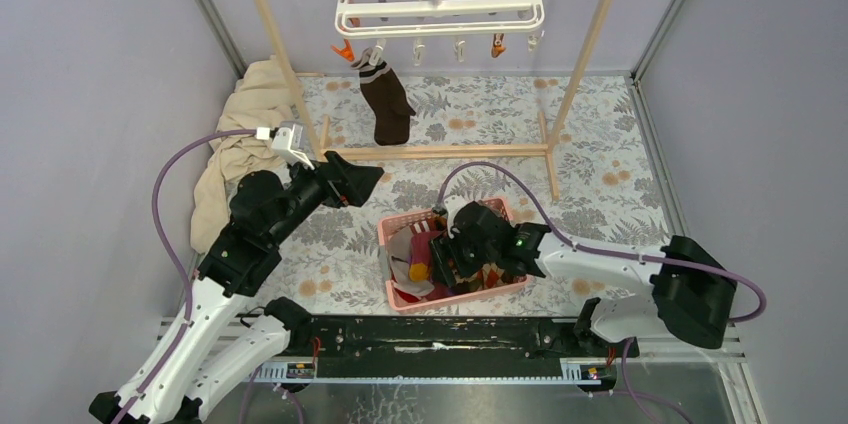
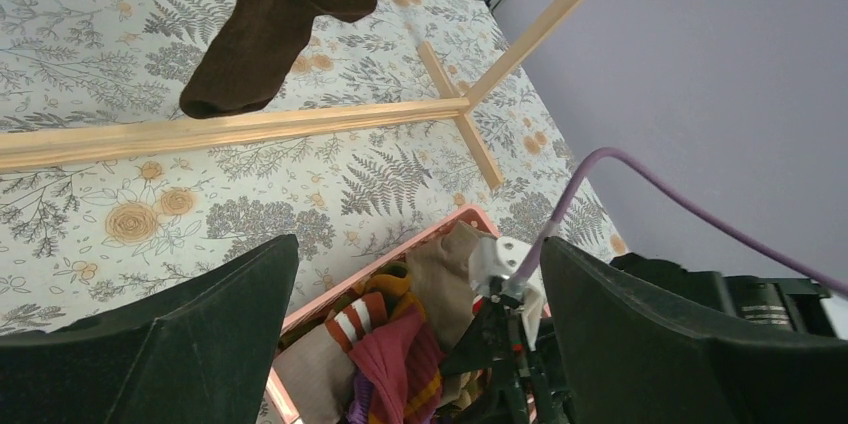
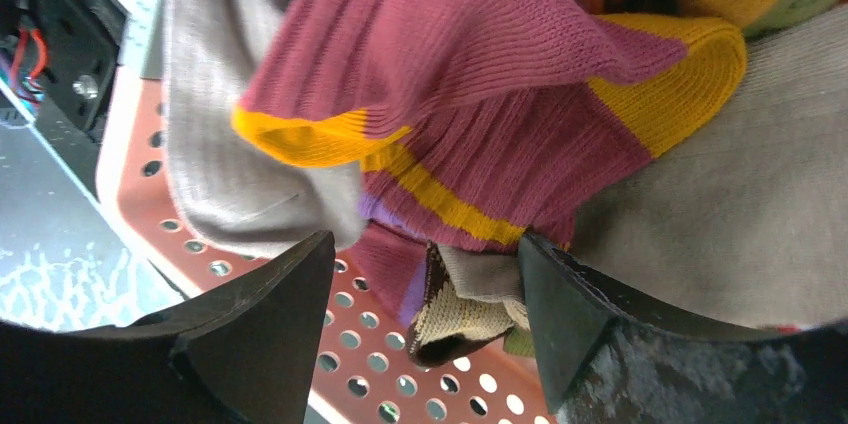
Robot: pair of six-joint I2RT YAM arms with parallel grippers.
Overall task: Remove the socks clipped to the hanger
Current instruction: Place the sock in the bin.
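Socks [image 1: 410, 269] fill the pink basket [image 1: 384, 254] right by the arm bases, and the right pincer [image 3: 425, 244] is down among them, fingers spread with nothing between them. A magenta sock with yellow bands [image 3: 480, 54] and a beige sock [image 3: 230, 144] lie just past its tips. Over to the left, the left pincer [image 1: 372, 182] hangs above the floral surface [image 1: 620, 174], spread wide and empty, pointing toward the far side. Beyond it, within the wooden frame [image 1: 440, 152] and above its low crossbar, one brown sock [image 1: 388, 104] dangles from a white clip [image 1: 374, 59] at the left end of the hanger [image 1: 450, 22]. It is well apart from both pincers, higher and farther back. Orange and white clips dangle along the hanger's near bar. A beige cloth [image 1: 235, 159] sits heaped by the frame's left leg.
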